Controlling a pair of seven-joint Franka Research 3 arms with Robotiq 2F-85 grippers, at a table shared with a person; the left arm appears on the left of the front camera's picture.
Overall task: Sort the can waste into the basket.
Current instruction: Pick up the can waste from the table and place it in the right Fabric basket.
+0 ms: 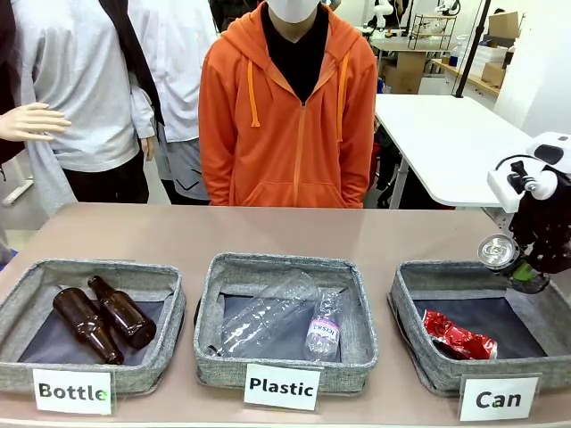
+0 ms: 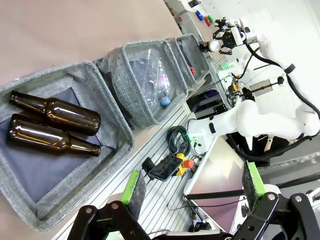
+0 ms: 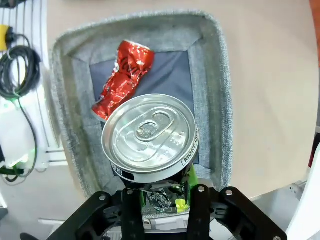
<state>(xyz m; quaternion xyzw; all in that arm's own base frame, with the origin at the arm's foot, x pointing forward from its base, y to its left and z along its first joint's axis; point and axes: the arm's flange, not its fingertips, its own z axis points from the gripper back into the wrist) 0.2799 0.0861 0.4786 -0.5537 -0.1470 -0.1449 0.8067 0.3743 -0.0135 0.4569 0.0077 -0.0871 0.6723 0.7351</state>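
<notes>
The black can (image 3: 150, 142) has a silver top with pull tab and pale rim lettering; it sits between the green pads of the right gripper (image 3: 162, 192), above the "Can" basket (image 3: 220, 100). The jaws still hold it. Beyond the gripper, the crushed red can (image 3: 122, 75) lies on the basket's dark lining.

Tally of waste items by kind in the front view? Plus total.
Brown glass bottles: 2, in the Bottle bin
Clear plastic bottles: 2, in the Plastic bin
Cans: 2, red can in the Can bin, black can above it at the right gripper
Total: 6
</notes>
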